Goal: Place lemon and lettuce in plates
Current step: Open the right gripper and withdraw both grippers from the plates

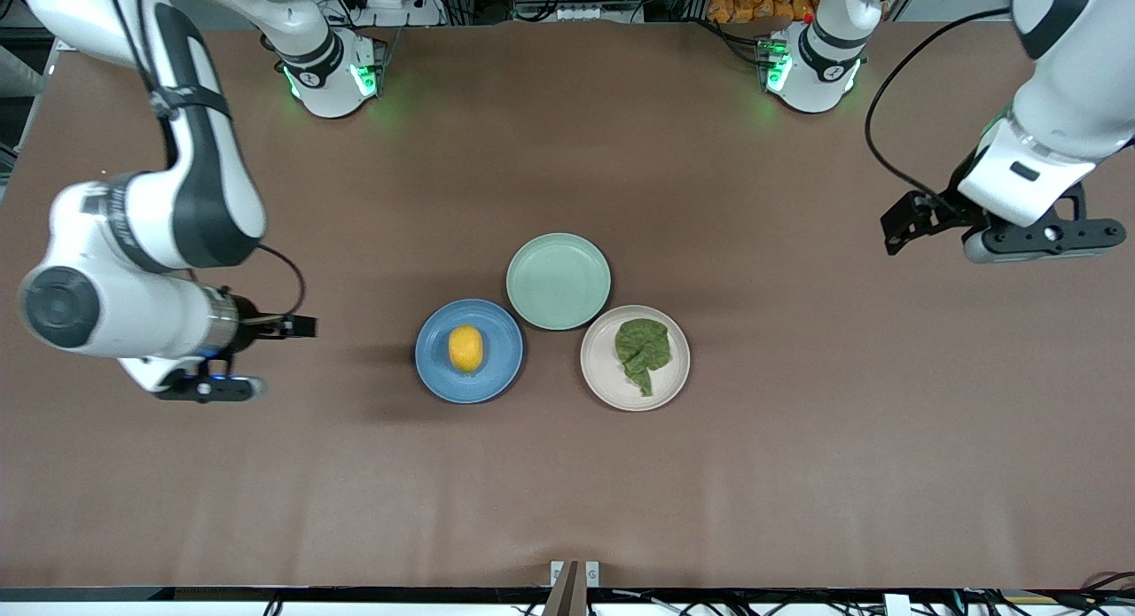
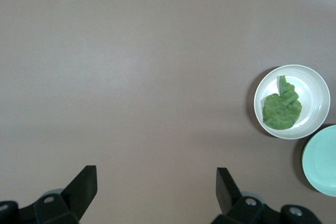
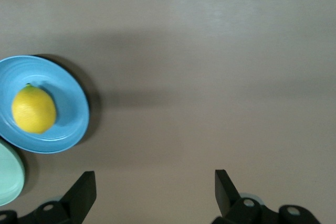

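The yellow lemon (image 1: pixel 465 348) lies in the blue plate (image 1: pixel 502 368). The dark green lettuce (image 1: pixel 643 350) lies in the pale beige plate (image 1: pixel 603 378), beside the blue one toward the left arm's end. My right gripper (image 1: pixel 209 388) hangs open and empty above bare table at the right arm's end; its wrist view shows the lemon (image 3: pixel 33 109) in the blue plate (image 3: pixel 69 98). My left gripper (image 1: pixel 1039 238) hangs open and empty above bare table at the left arm's end; its wrist view shows the lettuce (image 2: pixel 282 109) in the beige plate (image 2: pixel 316 92).
An empty mint-green plate (image 1: pixel 558 281) touches both plates, farther from the front camera. It also shows at the edge of the left wrist view (image 2: pixel 323 161) and the right wrist view (image 3: pixel 8 178). Brown table surface surrounds the plates.
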Action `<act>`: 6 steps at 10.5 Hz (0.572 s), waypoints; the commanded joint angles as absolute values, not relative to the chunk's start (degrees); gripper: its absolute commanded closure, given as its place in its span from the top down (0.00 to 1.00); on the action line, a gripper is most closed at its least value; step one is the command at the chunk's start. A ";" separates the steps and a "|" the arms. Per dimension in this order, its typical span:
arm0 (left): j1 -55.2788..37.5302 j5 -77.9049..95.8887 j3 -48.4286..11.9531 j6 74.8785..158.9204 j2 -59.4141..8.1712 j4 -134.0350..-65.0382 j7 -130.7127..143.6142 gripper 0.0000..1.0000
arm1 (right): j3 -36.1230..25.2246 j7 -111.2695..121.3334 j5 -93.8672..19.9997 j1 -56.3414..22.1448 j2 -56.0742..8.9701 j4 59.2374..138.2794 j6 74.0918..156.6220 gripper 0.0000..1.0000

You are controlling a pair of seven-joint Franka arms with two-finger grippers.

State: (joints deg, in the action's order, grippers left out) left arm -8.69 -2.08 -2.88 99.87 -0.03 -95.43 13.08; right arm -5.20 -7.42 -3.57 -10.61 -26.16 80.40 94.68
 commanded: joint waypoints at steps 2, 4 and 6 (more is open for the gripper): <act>-7.91 -0.70 -5.01 95.72 -0.27 -92.38 11.51 1.00 | -4.48 -6.33 0.00 -6.87 -21.11 81.30 92.56 1.00; -8.00 0.69 -4.92 94.23 -0.26 -92.20 11.86 1.00 | -4.40 -5.36 -0.09 -5.54 -19.26 81.21 90.28 1.00; -7.91 1.41 -5.71 94.04 0.17 -92.29 12.13 1.00 | -4.57 -5.10 0.18 -5.45 -17.50 80.16 85.80 1.00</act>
